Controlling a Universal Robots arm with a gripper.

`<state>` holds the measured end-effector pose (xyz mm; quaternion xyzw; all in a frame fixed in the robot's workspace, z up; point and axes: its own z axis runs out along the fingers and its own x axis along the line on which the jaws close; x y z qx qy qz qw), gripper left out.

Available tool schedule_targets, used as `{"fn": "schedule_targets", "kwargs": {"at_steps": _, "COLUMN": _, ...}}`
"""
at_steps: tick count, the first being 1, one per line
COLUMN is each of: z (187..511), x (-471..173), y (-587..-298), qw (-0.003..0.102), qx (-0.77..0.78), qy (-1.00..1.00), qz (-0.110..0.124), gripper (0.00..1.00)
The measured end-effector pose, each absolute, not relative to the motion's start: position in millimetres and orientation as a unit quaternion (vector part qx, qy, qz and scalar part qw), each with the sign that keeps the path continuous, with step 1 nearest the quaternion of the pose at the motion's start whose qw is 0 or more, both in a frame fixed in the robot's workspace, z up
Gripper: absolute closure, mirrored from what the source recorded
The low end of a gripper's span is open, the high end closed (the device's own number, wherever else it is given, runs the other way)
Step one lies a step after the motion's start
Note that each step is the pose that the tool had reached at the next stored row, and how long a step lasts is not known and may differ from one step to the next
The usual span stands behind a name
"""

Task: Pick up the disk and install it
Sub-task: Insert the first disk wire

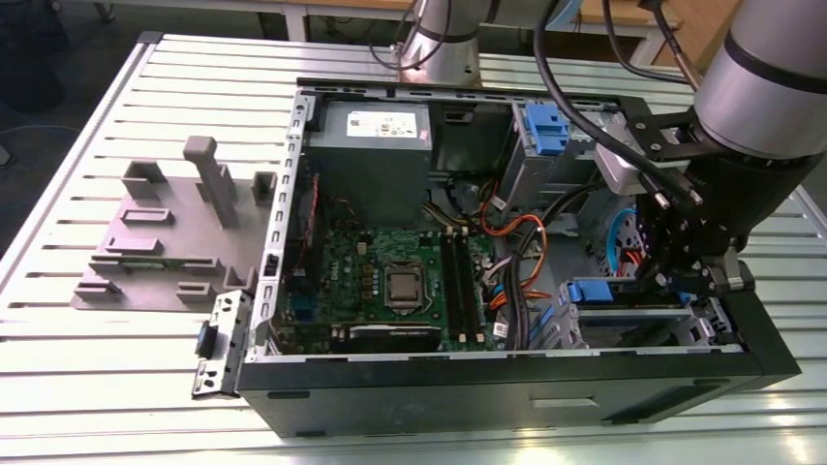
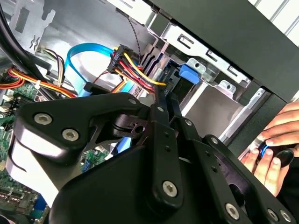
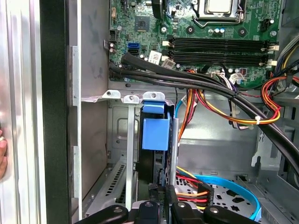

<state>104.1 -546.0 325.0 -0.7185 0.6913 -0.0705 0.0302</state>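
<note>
The disk (image 3: 154, 134) stands on edge inside the open computer case (image 1: 517, 383), its blue carrier bracket leading into the metal drive bay (image 3: 122, 140) at the case's front corner. In the exterior view the blue bracket (image 1: 592, 291) shows just beside my gripper (image 1: 672, 279), which reaches down into the case at the exterior view's right. My gripper (image 3: 163, 198) is shut at the disk's dark rear edge, the disk not between its black fingers. In the second wrist view the fingers (image 2: 161, 109) run to the blue tab (image 2: 189, 72) at the bay mouth.
Bundled black, orange and yellow cables (image 3: 219, 100) and a light blue data cable (image 3: 247, 191) lie close to the bay. The motherboard (image 1: 387, 281) fills part of the case floor. A grey holder with posts (image 1: 168, 232) sits on the table. A person's hand (image 2: 275, 140) rests outside the case.
</note>
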Motion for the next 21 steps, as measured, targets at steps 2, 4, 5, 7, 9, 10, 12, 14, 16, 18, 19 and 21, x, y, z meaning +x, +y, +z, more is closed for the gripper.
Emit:
{"fn": "schedule_targets", "kwargs": {"at_steps": 2, "z": 324.8, "x": 104.1, "y": -546.0, "qw": 0.03, "qx": -0.718, "qy": 0.691, "qz": -0.07, "gripper": 0.82}}
{"fn": "schedule_targets", "kwargs": {"at_steps": 4, "z": 325.5, "x": 104.1, "y": -546.0, "qw": 0.03, "qx": -0.718, "qy": 0.691, "qz": -0.07, "gripper": 0.82}}
{"fn": "schedule_targets", "kwargs": {"at_steps": 5, "z": 326.5, "x": 104.1, "y": -546.0, "qw": 0.03, "qx": -0.718, "qy": 0.691, "qz": -0.07, "gripper": 0.76}}
{"fn": "schedule_targets", "kwargs": {"at_steps": 7, "z": 328.7, "x": 104.1, "y": -546.0, "qw": 0.03, "qx": -0.719, "qy": 0.691, "qz": -0.07, "gripper": 0.76}}
{"fn": "schedule_targets", "kwargs": {"at_steps": 9, "z": 331.3, "x": 104.1, "y": -546.0, "qw": 0.03, "qx": -0.718, "qy": 0.691, "qz": -0.07, "gripper": 0.76}}
{"fn": "schedule_targets", "kwargs": {"at_steps": 10, "z": 332.6, "x": 104.1, "y": -546.0, "qw": 0.03, "qx": -0.718, "qy": 0.691, "qz": -0.07, "gripper": 0.76}}
{"fn": "schedule_targets", "kwargs": {"at_steps": 12, "z": 335.5, "x": 104.1, "y": -546.0, "qw": 0.03, "qx": -0.719, "qy": 0.691, "qz": -0.07, "gripper": 0.76}}
{"fn": "schedule_targets", "kwargs": {"at_steps": 14, "z": 339.7, "x": 104.1, "y": -546.0, "qw": 0.03, "qx": -0.719, "qy": 0.691, "qz": -0.07, "gripper": 0.76}}
{"fn": "schedule_targets", "kwargs": {"at_steps": 16, "z": 341.5, "x": 104.2, "y": -546.0, "qw": 0.03, "qx": -0.719, "qy": 0.691, "qz": -0.07, "gripper": 0.77}}
{"fn": "schedule_targets", "kwargs": {"at_steps": 18, "z": 341.5, "x": 104.2, "y": -546.0, "qw": 0.029, "qx": -0.719, "qy": 0.691, "qz": -0.069, "gripper": 0.84}}
{"fn": "schedule_targets", "kwargs": {"at_steps": 19, "z": 341.6, "x": 104.2, "y": -546.0, "qw": 0.029, "qx": -0.719, "qy": 0.691, "qz": -0.069, "gripper": 0.89}}
{"fn": "schedule_targets", "kwargs": {"at_steps": 21, "z": 341.7, "x": 104.2, "y": -546.0, "qw": 0.029, "qx": -0.719, "qy": 0.691, "qz": -0.07, "gripper": 0.89}}
